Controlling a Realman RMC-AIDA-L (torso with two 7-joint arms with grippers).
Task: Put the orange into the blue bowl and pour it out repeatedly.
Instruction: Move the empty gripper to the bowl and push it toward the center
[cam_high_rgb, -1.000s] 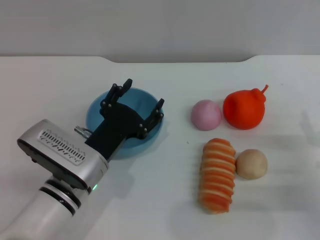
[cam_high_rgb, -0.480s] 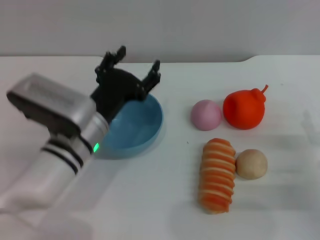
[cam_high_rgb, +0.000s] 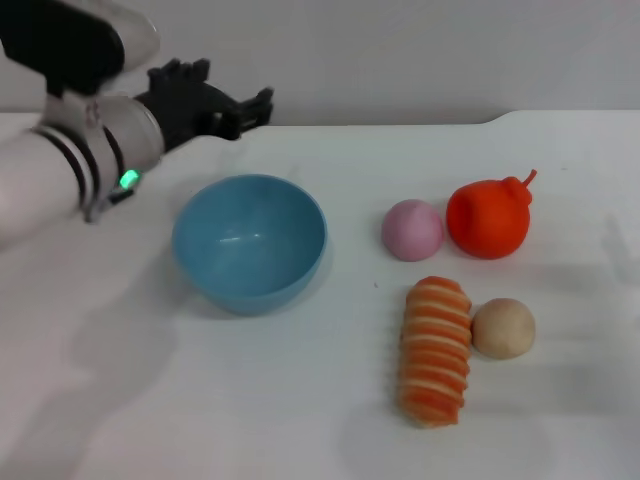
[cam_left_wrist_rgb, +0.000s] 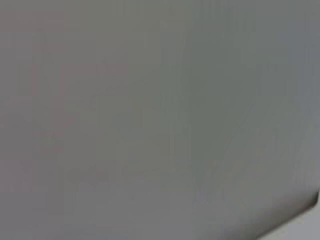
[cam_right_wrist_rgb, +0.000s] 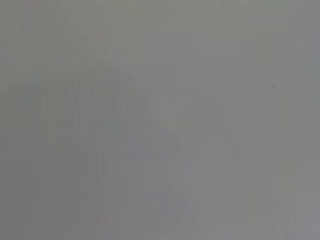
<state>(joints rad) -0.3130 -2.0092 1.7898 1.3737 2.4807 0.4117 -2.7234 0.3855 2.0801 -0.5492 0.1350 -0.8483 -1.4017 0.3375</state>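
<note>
Head view: white table (cam_high_rgb: 300, 420), blue bowl (cam_high_rgb: 250, 240) upright, mouth up, holding nothing; left gripper (cam_high_rgb: 225, 100) raised beyond the bowl's far-left side, fingers spread, grasping nothing. Orange (cam_high_rgb: 488, 218) rests on the table right of the bowl, just beside a pink ball (cam_high_rgb: 412, 229) — stem pointing up-right.

The right wrist view shows only a flat grey surface (cam_right_wrist_rgb: 160, 120) that fills the picture from edge to edge. Its tone runs a little lighter through the middle and a little darker toward one side, with faint soft streaks and no clear edge, seam or object anywhere on it. What the surface is cannot be told from this view. No fingers of the arm's own gripper show in it.
</note>
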